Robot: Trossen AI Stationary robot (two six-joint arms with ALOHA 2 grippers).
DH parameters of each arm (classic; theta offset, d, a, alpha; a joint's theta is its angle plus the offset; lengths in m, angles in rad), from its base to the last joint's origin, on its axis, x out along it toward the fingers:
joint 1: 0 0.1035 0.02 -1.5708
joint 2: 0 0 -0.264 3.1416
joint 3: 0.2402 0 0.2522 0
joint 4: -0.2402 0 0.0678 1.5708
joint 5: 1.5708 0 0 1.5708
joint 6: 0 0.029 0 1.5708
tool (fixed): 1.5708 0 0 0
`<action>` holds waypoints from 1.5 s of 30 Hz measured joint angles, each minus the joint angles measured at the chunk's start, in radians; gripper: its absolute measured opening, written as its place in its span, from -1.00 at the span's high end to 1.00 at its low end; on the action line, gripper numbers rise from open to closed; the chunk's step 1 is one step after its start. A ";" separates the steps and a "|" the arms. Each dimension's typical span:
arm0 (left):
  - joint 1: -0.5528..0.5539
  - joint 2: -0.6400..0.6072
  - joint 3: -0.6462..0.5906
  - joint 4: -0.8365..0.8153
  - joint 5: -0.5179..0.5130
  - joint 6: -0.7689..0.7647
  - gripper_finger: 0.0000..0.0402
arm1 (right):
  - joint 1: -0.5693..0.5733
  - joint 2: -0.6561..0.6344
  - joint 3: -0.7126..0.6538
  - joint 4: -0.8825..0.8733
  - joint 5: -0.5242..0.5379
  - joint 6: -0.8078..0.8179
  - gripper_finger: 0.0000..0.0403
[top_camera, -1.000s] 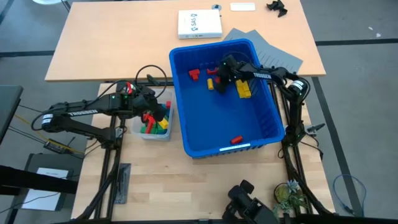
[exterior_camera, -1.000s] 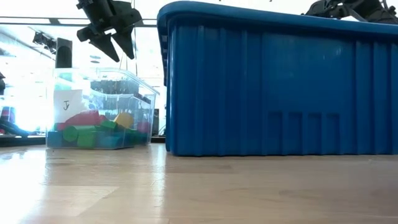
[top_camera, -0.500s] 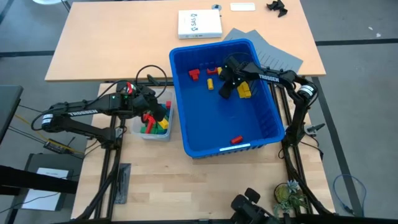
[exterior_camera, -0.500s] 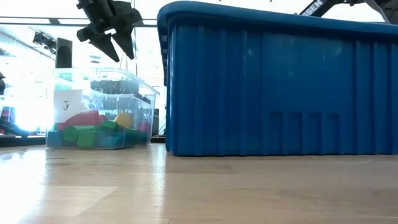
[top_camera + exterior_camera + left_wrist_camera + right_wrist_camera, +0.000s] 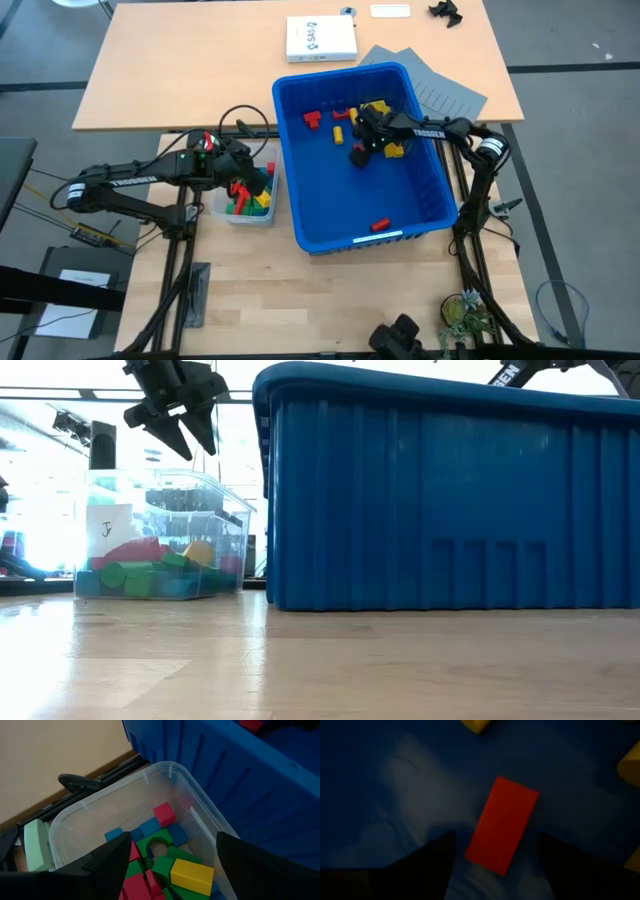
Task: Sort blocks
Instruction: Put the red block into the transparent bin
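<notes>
left tool: (image 5: 243, 172) over the clear tub (image 5: 221, 203), left of frame centre in the high view; fingers (image 5: 107, 860) spread wide, nothing between them. In the low view it hangs above the tub, upper left of frame (image 5: 180, 418).
right tool: (image 5: 495, 851) down inside the blue bin (image 5: 420, 215), upper middle of the bin in the high view (image 5: 362, 150). Wrist view shows both fingers apart with a red block (image 5: 502, 826) lying flat on the bin floor between them. Fingers stand on either side of it, not clamped; can't tell if either one touches it.
blocks in bin: red one at the bin's upper left (image 5: 314, 119), small yellow just right of it (image 5: 339, 134), yellow cluster (image 5: 385, 112) near the right tool, lone red one near the bin's lower edge (image 5: 380, 224).
blocks in tub: mixed pile of red, green, blue, yellow; in the left wrist view a yellow brick (image 5: 192, 875) sits on top toward lower frame, a red cube (image 5: 164, 814) near the middle, a green arch piece (image 5: 158, 843) between them.
tub: just left of the bin on the bench (image 5: 240, 280), apart from it by a narrow gap in the low view; a white label (image 5: 108, 525) on its side.
bench far side: white box (image 5: 320, 38) and grey sheets (image 5: 445, 92) at upper frame.
</notes>
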 joint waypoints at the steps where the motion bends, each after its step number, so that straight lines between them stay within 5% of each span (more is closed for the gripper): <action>1: 0.000 0.000 0.000 0.000 0.000 0.000 -0.50 | 0.003 0.000 -0.015 0.019 0.007 0.000 -0.38; 5: 0.000 0.000 0.000 0.000 0.000 0.000 -0.50 | 0.014 0.000 -0.063 0.104 0.049 -0.009 -0.22; 12: 0.000 0.009 0.000 0.016 -0.016 -0.018 -0.50 | 0.014 -0.006 -0.099 0.148 0.052 -0.069 0.38; 21: -0.066 0.017 -0.001 0.384 -0.004 0.320 -0.41 | 0.034 -0.118 -0.096 0.089 -0.036 -0.151 0.38; 35: -0.242 0.135 0.000 0.986 0.212 1.165 -0.37 | 0.249 -0.595 -0.094 -0.035 -0.644 -0.037 0.38; 45: -0.310 0.336 0.000 1.254 0.284 1.334 -0.37 | 0.481 -0.642 -0.094 -0.018 -0.665 0.080 0.38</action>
